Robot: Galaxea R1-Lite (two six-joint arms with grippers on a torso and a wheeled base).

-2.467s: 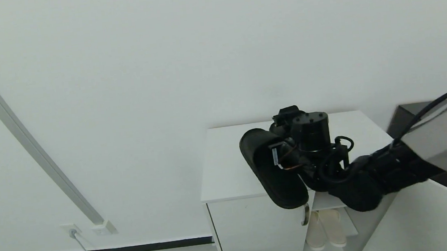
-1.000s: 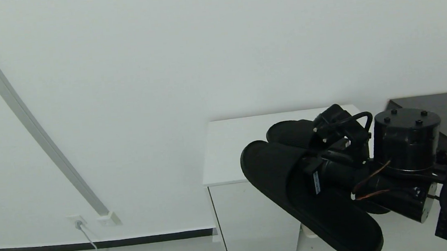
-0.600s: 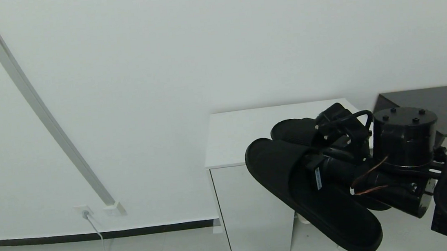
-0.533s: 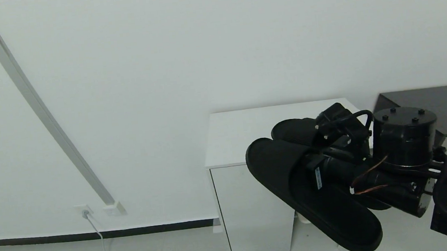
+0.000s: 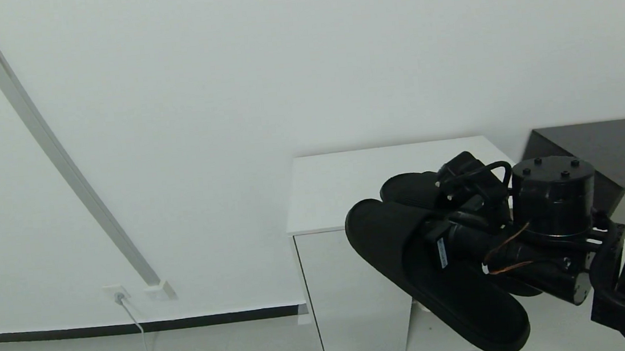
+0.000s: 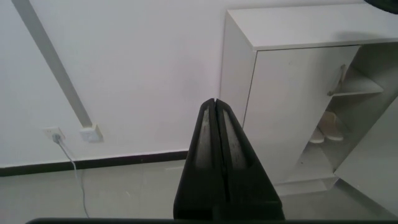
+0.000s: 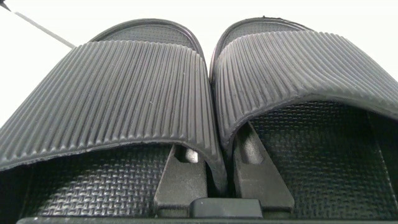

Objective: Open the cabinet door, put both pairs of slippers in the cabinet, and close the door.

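Left wrist view: shelved pale slippers (image 6: pixel 329 127)

No text or number can be read. A small white label (image 5: pixel 441 252) sits just beside the black slippers (image 5: pixel 390 242), its print too small to read.
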